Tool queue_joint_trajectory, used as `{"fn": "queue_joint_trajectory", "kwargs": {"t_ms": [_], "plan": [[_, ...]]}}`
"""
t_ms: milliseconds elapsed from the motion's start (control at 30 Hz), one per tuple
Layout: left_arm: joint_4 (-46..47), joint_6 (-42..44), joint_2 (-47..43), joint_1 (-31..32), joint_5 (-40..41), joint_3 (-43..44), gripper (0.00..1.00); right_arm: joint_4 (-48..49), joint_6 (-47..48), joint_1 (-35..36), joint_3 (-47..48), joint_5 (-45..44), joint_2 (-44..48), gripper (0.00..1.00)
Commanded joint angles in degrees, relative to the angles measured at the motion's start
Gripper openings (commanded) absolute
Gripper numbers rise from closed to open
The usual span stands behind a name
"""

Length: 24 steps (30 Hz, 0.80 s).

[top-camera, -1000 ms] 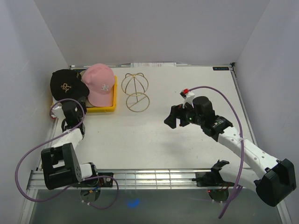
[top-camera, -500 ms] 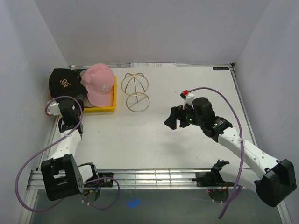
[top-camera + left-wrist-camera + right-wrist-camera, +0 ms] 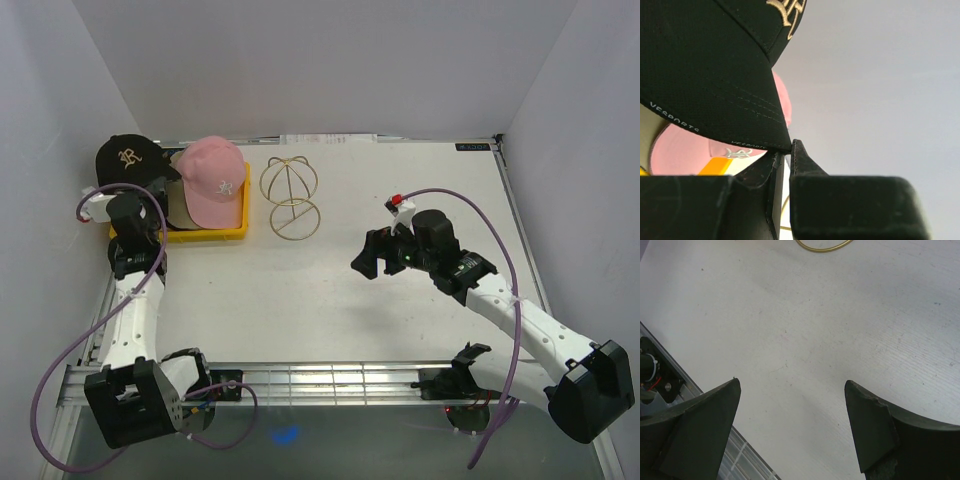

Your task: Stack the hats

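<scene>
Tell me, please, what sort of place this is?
Probably a robotics lab test cell: a white table boxed in by plain walls, two arms bolted at its near edge, and staged props: caps, a yellow tray, a gold wire stand.

Cap (image 3: 213, 180) in tray (image 3: 225, 233), stand (image 3: 289, 196) just R; other cap (image 3: 128, 160) L.

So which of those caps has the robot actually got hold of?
The black cap: the left gripper pinches its brim. The pink cap lies in the yellow tray with no gripper on it.
</scene>
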State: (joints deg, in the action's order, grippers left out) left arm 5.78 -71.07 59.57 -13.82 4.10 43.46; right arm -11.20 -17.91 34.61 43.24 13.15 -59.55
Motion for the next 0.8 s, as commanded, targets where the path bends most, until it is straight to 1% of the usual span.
{"fn": "queue_joint_trajectory", "kwargs": {"t_ms": [0, 233, 400, 500, 633, 767], "plan": [[-2.88, 3.04, -2.7, -0.24, -0.05, 4.87, 0.0, 2.85, -0.37, -0.16, 0.52, 0.83, 0.75, 0.9], [-4.2, 3.22, -3.85, -0.33, -1.63, 8.57, 0.0, 2.76, -0.63, -0.16, 0.61, 0.92, 0.75, 0.9], [-3.15, 3.22, -4.64, -0.24, -3.13, 10.15, 0.0, 2.85, -0.72, -0.16, 0.61, 0.92, 0.75, 0.89], [-1.22, 2.6, -3.85, -0.33, -6.99, 11.03, 0.0, 3.11, -0.9, -0.16, 0.61, 0.92, 0.75, 0.89], [2.74, -0.11, -2.1, -0.15, -14.88, 12.78, 0.0, 3.12, -0.98, -0.16, 1.14, 1.09, 0.58, 0.9], [6.52, -2.14, -0.33, 1.25, -19.47, 14.1, 0.0, 3.46, -1.42, -0.16, 1.58, 1.27, 0.22, 0.89]]}}
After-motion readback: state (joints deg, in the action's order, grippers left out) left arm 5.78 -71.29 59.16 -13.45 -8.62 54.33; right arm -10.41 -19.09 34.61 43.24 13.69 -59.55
